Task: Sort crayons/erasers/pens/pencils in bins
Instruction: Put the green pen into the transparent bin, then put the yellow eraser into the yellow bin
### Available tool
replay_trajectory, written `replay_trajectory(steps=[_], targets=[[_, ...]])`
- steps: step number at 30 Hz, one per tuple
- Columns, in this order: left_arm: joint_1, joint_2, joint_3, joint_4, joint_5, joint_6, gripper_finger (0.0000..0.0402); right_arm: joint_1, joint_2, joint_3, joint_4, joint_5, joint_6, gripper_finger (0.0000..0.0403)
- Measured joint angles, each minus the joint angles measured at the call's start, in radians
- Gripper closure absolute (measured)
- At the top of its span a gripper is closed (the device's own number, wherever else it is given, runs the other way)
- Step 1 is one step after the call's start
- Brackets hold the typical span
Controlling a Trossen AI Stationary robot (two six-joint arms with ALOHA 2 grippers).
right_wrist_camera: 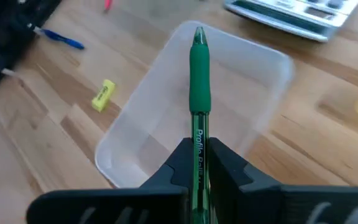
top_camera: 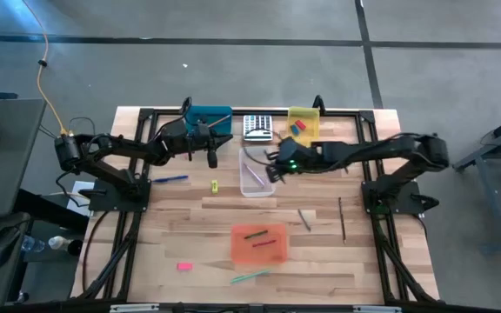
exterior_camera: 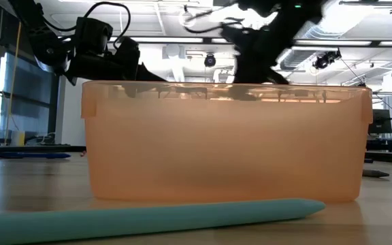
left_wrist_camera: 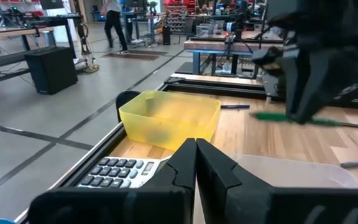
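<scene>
The right gripper [right_wrist_camera: 197, 163] hangs over the clear bin [right_wrist_camera: 263, 99], jaws clamped on a green pen [right_wrist_camera: 199, 74]. The pen looks light, stiff and slick; a mid-barrel hold suits it. The left gripper's [left_wrist_camera: 196, 163] jaws are together.

A grey-keyed calculator [top_camera: 257, 127] lay at the table's far edge, just beyond the right gripper's [top_camera: 272, 167] tip and just beside the left gripper [top_camera: 212, 159]. Seen from the left wrist, the calculator [left_wrist_camera: 118, 170] sat to the left of that gripper's fingertips. Well beyond it, a person [left_wrist_camera: 113, 23] stood among workbenches.
</scene>
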Motion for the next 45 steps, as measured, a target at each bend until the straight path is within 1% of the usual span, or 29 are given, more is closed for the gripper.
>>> replay_trajectory(steps=[5, 9, 16, 20, 24, 29, 32, 35, 37, 39, 41, 45], targets=[[0.0, 0.0, 0.0, -0.001, 0.0, 0.0, 0.0401, -0.008, 0.177, 0.118, 0.005, -0.002, -0.033, 0.0389], [0.0, 0.0, 0.0, -0.001, 0.0, -0.003, 0.0401, -0.018, 0.285, 0.179, 0.003, -0.017, -0.041, 0.0389], [0.0, 0.0, -0.003, 0.0, 0.0, 0.0, 0.0401, -0.043, 0.422, 0.258, 0.0, -0.045, -0.05, 0.0388], [0.0, 0.0, -0.003, -0.001, 0.0, 0.0, 0.0401, -0.053, 0.454, 0.271, 0.005, -0.053, -0.052, 0.0373], [0.0, 0.0, -0.003, -0.001, 0.0, 0.0, 0.0401, -0.056, 0.453, 0.27, 0.002, -0.052, -0.063, 0.034], [0.0, 0.0, -0.003, -0.001, 0.0, 0.0, 0.0401, -0.056, 0.427, 0.269, -0.01, -0.061, -0.084, 0.0285], [0.0, 0.0, -0.003, 0.0, 0.0, 0.0, 0.0401, -0.058, 0.397, 0.269, -0.032, -0.112, -0.12, 0.0256], [0.0, 0.0, -0.004, 0.0, 0.0, 0.0, 0.0401, -0.058, 0.342, 0.269, -0.058, -0.196, -0.194, 0.0243], [0.0, 0.0, -0.004, 0.0, 0.0, 0.0, 0.0401, -0.048, 0.285, 0.269, -0.085, -0.188, -0.261, 0.0247], [-0.001, 0.0, -0.004, -0.001, 0.007, 0.0, 0.0401, -0.024, 0.23, 0.269, -0.109, -0.132, -0.352, 0.0261], [-0.002, 0.0, -0.004, -0.001, 0.015, 0.0, 0.0401, 0.002, 0.184, 0.269, -0.156, -0.075, -0.444, 0.0281], [-0.003, 0.0, -0.004, -0.001, 0.016, 0.0, 0.0401, 0.034, 0.128, 0.269, -0.167, -0.023, -0.582, 0.0334]])
